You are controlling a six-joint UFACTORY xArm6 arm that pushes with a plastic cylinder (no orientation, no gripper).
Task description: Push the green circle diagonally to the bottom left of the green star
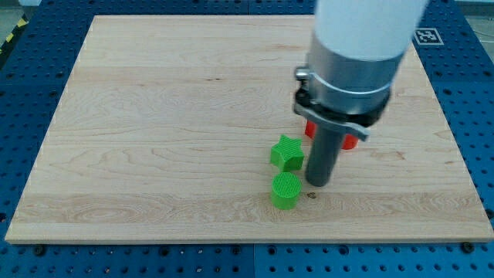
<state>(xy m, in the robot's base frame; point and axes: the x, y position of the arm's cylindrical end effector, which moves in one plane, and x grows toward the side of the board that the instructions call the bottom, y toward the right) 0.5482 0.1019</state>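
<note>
The green star (287, 152) lies right of the board's centre. The green circle (285, 190), a short cylinder, stands just below it, almost touching. My tip (317, 183) is on the board just right of both, level with the gap between them and a little apart from the circle's upper right side.
A red block (350, 140) lies behind the rod, mostly hidden by the arm's body (351, 66); its shape cannot be made out. The wooden board (154, 131) sits on a blue perforated table (471, 85).
</note>
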